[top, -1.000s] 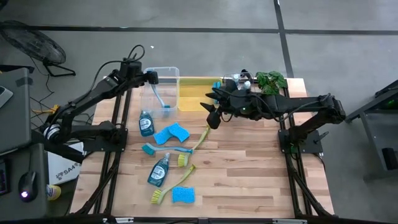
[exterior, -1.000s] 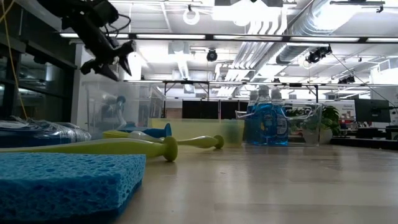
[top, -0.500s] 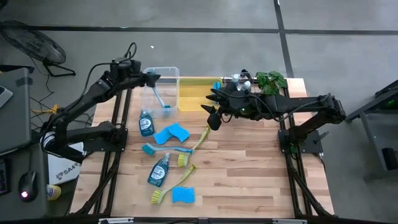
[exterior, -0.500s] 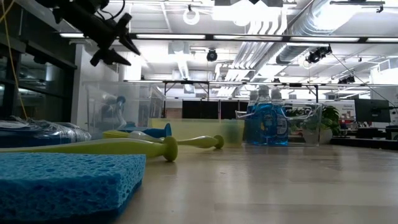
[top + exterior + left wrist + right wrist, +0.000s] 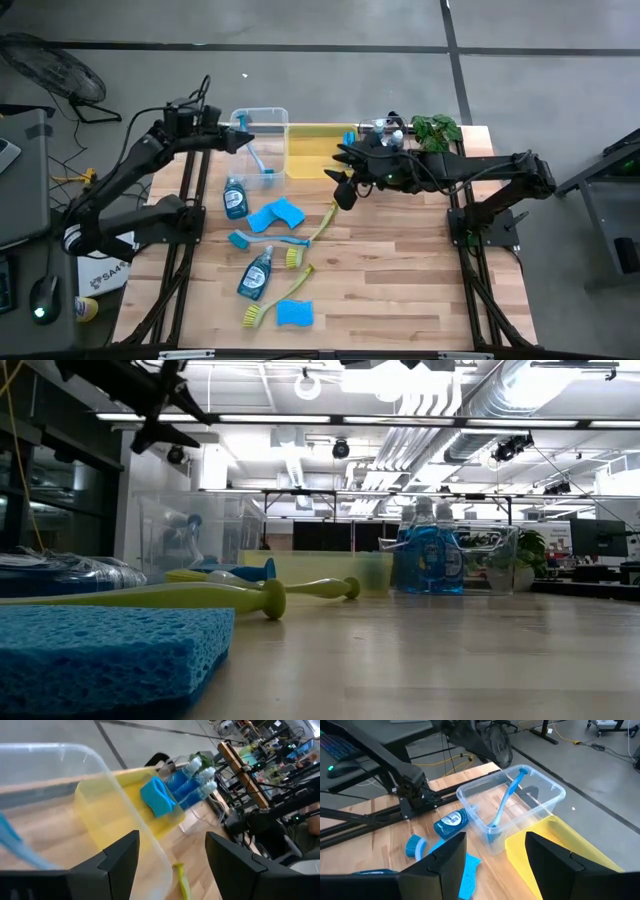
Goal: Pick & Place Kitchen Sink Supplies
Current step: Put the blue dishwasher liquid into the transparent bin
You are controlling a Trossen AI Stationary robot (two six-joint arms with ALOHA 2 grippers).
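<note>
Several supplies lie loose on the wooden table [image 5: 400,280]; one blue long-handled brush [image 5: 257,158] stands in the clear plastic bin [image 5: 262,116]. I see both the left gripper [image 5: 243,140] and right gripper [image 5: 342,190] spread, empty. Risk: a descending arm clips the bin wall.

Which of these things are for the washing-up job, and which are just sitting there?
For the job:
- small clear bottles of blue dish soap with white caps
- flat blue rectangular sponges
- long-handled blue and yellow-green dish brushes

Just sitting there:
- green leafy plant
- clear plastic bin
- yellow plastic bin
</note>
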